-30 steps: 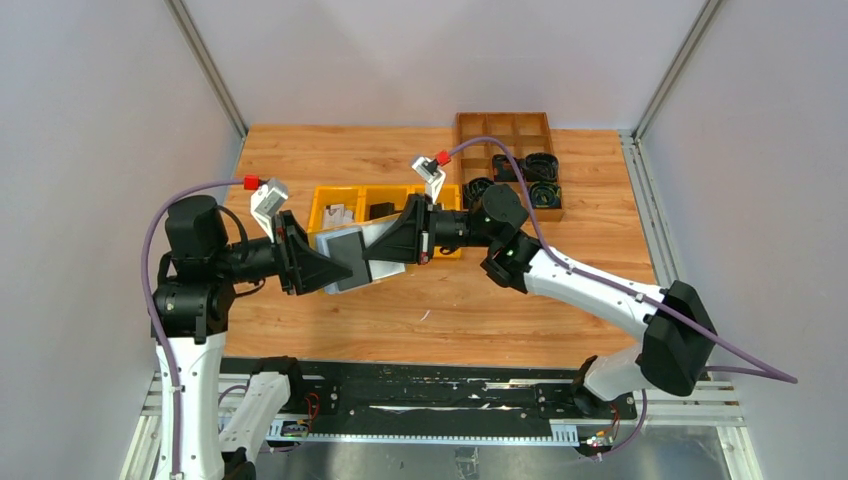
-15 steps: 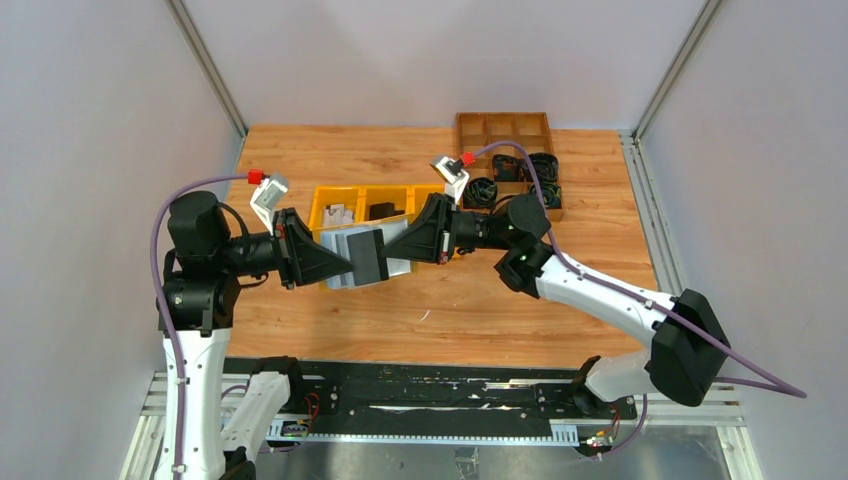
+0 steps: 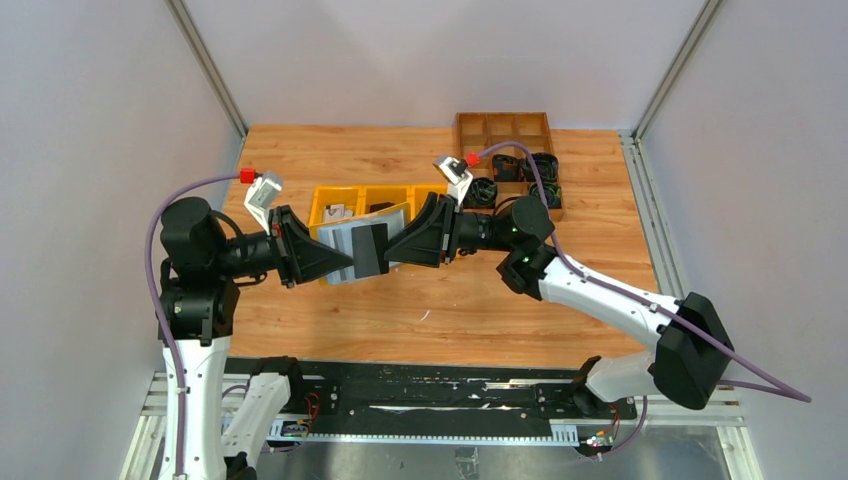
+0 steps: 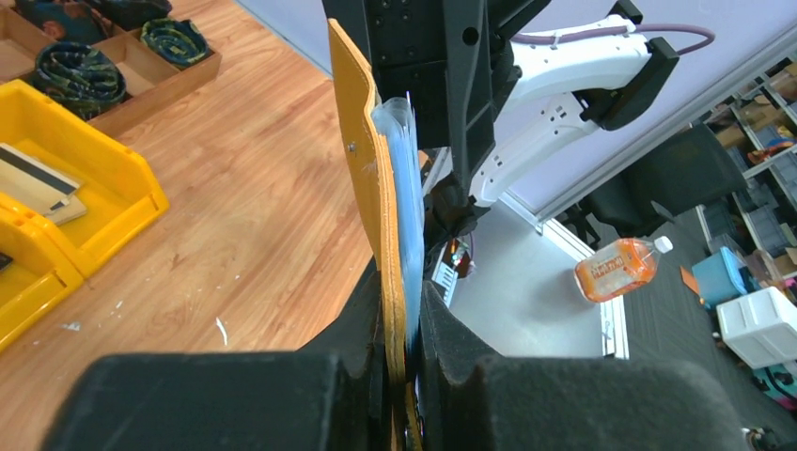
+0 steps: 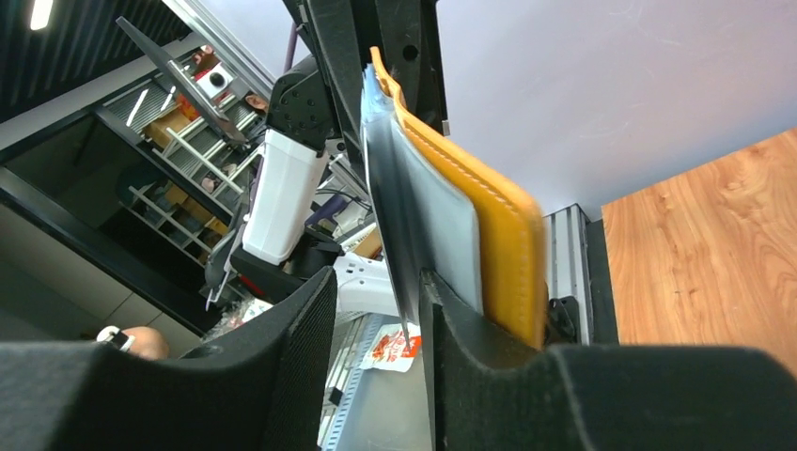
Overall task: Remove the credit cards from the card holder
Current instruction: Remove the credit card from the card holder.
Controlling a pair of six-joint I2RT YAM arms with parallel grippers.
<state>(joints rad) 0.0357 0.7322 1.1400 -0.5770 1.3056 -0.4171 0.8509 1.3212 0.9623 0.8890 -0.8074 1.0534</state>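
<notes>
Left gripper (image 4: 403,315): reaches in from the left, with both jaws clamped on the mustard edge of the card holder (image 4: 363,160).
Right gripper (image 5: 376,282): reaches in from the right and faces the left one. Its 2 fingers (image 5: 282,366) stand apart. A thin grey edge sits in the gap, lying against 1 finger and clear of the other.
Card holder: held up off the table (image 3: 470,300) between the 2 grippers, just nearer than the yellow bins (image 3: 362,196). It stands on edge, its mustard back to the far side.
Credit cards (image 5: 437,235): silver-grey, stacked flat against the holder's inner face and showing past its stitched rim toward the right gripper. From the wrist views I cannot tell whether the edge between the right fingers is a card or a clear sleeve.
Yellow bins: a row at mid-table, with a loose card (image 4: 36,175) lying in 1 compartment.
Wooden tray (image 3: 505,128): at the far right of the table, with dark coiled items (image 3: 541,166) in its nearer compartments.
Table: wood-grain top, with both arm bases at its near edge.
</notes>
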